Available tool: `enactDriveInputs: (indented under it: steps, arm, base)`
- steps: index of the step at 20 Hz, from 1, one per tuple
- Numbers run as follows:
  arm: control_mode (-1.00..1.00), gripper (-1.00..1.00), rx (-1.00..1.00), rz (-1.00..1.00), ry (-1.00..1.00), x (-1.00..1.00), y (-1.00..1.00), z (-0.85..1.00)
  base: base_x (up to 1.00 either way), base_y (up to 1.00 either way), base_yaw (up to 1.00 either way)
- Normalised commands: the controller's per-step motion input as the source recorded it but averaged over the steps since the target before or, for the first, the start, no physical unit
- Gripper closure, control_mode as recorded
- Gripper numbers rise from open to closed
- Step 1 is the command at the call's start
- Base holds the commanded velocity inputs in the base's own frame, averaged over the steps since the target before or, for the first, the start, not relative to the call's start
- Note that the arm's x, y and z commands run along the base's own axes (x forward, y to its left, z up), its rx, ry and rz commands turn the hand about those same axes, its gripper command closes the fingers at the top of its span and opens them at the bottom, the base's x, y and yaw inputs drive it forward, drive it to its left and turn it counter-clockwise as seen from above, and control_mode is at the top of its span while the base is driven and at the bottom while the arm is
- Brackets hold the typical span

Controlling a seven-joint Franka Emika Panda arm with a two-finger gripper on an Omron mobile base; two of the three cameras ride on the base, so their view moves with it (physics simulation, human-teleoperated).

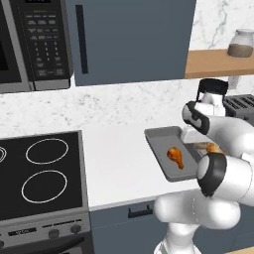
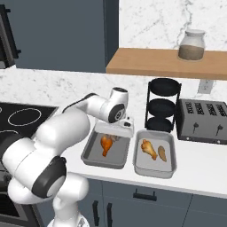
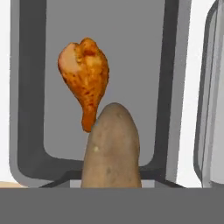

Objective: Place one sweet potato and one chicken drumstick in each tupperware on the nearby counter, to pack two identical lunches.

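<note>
My gripper (image 2: 115,136) is shut on a tan sweet potato (image 3: 113,148) and holds it just above the far end of the darker tupperware (image 2: 91,153) on the white counter (image 1: 119,163). A glossy orange chicken drumstick (image 3: 85,76) lies inside that tupperware, also seen as drumstick (image 1: 175,156) in the left base view. To its right the lighter tupperware (image 2: 153,170) holds a second drumstick (image 2: 148,148) and a second sweet potato (image 2: 162,153) side by side. The held tuber sits between my fingertips in the hand view.
A black stovetop (image 1: 39,168) lies left of the counter, under a microwave (image 1: 30,44). Behind the containers stand a black tiered rack (image 2: 162,106) and a dark toaster (image 2: 201,119). A wooden shelf with a jar (image 2: 191,44) hangs above.
</note>
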Motion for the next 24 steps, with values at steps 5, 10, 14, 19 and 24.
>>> enactDriveInputs:
  steps: [5, 10, 14, 19, 24]
  arm:
    - [-1.0, 1.0, 0.0, -0.06, 0.0, 0.42, 0.12, -0.51]
    - [-1.0, 1.0, 0.0, -0.03, 0.0, 0.56, 0.0, -0.51]
    - [-1.0, 1.0, 0.0, -0.01, -0.01, 0.53, 0.0, -0.47]
    - [-1.0, 1.0, 0.0, -0.03, -0.03, 0.37, -0.26, -0.27]
    - [-1.0, -1.0, -0.06, 0.0, -0.23, 0.03, 0.15, -0.2]
  base:
    - [0.0, 0.0, 0.0]
    - [0.0, 0.0, 0.0]
    - [0.0, 0.0, 0.0]
    - [0.0, 0.0, 0.0]
    - [0.0, 0.0, 0.0]
